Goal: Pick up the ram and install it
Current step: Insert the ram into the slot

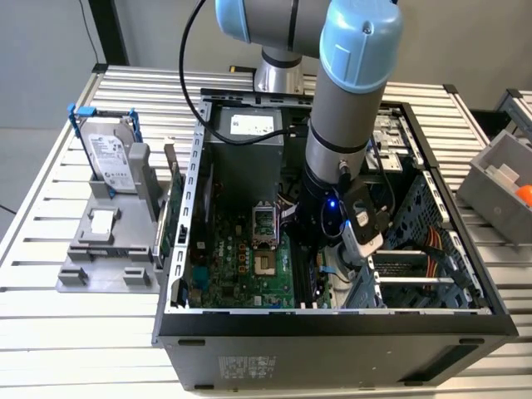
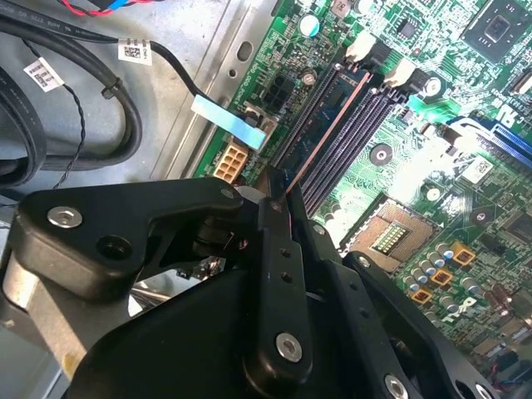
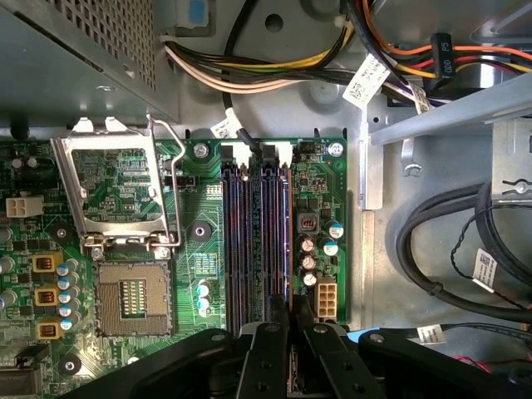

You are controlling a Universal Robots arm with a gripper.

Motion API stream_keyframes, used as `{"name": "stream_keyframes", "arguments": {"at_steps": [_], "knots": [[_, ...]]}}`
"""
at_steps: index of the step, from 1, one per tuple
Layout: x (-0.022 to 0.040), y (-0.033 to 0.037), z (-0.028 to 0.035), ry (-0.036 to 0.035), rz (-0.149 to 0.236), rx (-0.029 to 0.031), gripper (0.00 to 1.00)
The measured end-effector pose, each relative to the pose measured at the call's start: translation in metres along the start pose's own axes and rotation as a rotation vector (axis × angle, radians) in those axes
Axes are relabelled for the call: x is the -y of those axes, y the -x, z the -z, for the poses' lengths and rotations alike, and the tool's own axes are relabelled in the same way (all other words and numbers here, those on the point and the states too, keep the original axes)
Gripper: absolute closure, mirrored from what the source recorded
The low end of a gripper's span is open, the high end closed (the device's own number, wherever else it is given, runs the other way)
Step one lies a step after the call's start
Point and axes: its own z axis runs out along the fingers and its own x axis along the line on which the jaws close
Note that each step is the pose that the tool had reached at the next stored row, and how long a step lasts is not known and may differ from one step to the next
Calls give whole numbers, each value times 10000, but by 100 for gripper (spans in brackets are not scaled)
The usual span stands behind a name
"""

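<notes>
The ram [image 2: 332,125] is a thin green stick seen edge-on, standing in line with the dark memory slots [image 2: 357,116] of the green motherboard [image 1: 241,266]. My gripper [image 2: 285,195] is shut on the middle of the stick, one black finger on each side. In the first wrist view the fingers [image 3: 270,341] sit over the middle of the slots [image 3: 253,241], with the ram [image 3: 287,274] running between them along the slot nearest the case wall. In the exterior view the gripper [image 1: 316,262] is down inside the open computer case [image 1: 332,328].
An open CPU socket [image 3: 133,303] with its raised metal frame [image 3: 116,191] lies beside the slots. Cable bundles [image 3: 274,71] and black cables [image 3: 449,241] run close by. Outside the case stand a hard drive [image 1: 112,154] in a grey holder and a grey bin [image 1: 503,179].
</notes>
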Motion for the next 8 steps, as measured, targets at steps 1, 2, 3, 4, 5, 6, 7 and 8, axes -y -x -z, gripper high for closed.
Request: {"name": "stream_keyframes", "arguments": {"at_steps": [1, 2, 3, 4, 5, 6, 7, 8], "knots": [[0, 0, 0, 1, 0, 0, 100], [0, 0, 0, 0, -1, 0, 100], [0, 0, 0, 0, -1, 0, 100], [0, 0, 0, 1, -2, 0, 100], [0, 0, 0, 0, -3, 0, 100], [0, 0, 0, 0, -4, 0, 100], [0, 0, -1, 2, -4, 0, 100], [0, 0, 0, 1, -5, 0, 0]]}}
